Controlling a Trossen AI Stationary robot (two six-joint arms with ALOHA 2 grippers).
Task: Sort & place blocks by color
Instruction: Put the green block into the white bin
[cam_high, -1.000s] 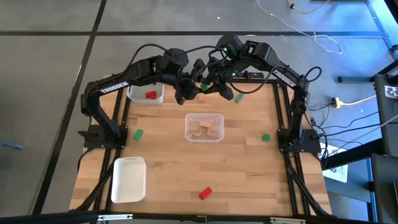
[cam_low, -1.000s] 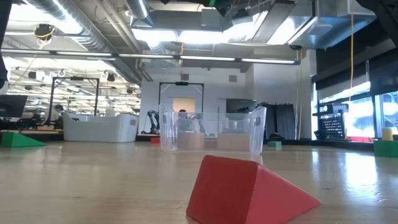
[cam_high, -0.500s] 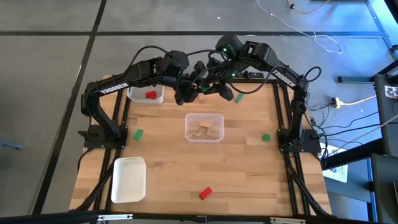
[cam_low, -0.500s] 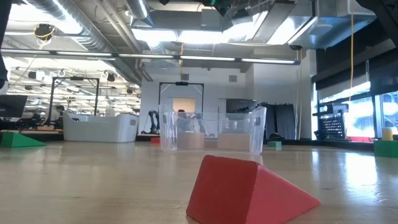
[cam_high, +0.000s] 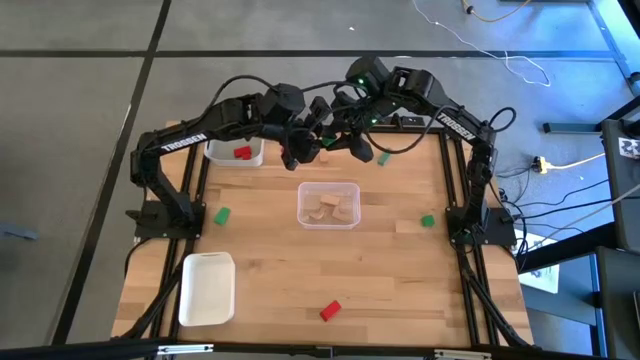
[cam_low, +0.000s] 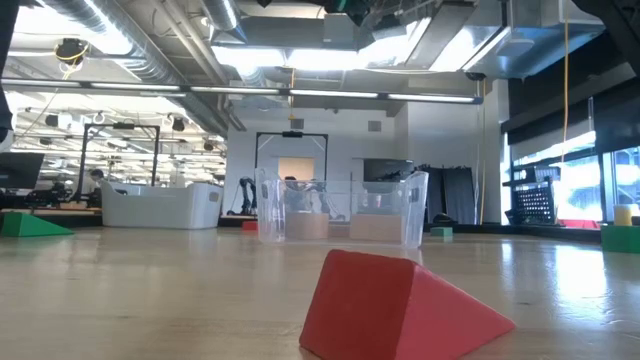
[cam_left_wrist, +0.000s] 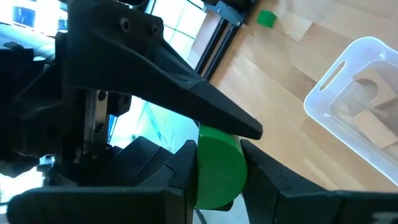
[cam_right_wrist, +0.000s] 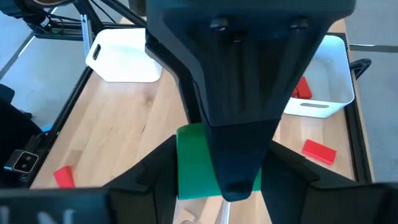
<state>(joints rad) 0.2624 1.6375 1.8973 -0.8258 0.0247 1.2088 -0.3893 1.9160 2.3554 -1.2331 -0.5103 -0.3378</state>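
Nearest the front edge of the table (cam_high: 400, 290), a red wedge block (cam_low: 400, 305) lay alone on the bare wood, with an empty white tray (cam_high: 207, 288) off to its left. Farther in, a green block on the left (cam_high: 221, 214) and a green block on the right (cam_high: 427, 220) sat well apart, each close to an arm's base. Between them, in the middle of the table, stood the clear tray (cam_high: 328, 204) holding several light-wood blocks (cam_high: 331, 207). Beyond it, at the far left, the second white tray (cam_high: 236, 152) held a red block (cam_high: 242, 152), and another far green block (cam_high: 384, 157) rested on the wood towards the far right. Above the far middle of the table the two arms met tip to tip. The left gripper (cam_left_wrist: 217, 180) had its fingers narrowed against the sides of the held green block (cam_left_wrist: 217, 165), a rounded piece raised clear of the table. The right gripper (cam_right_wrist: 217, 180) faced it from the other side, its fingers spread wider but pressed on the same block, so that both grippers clasped it at once.
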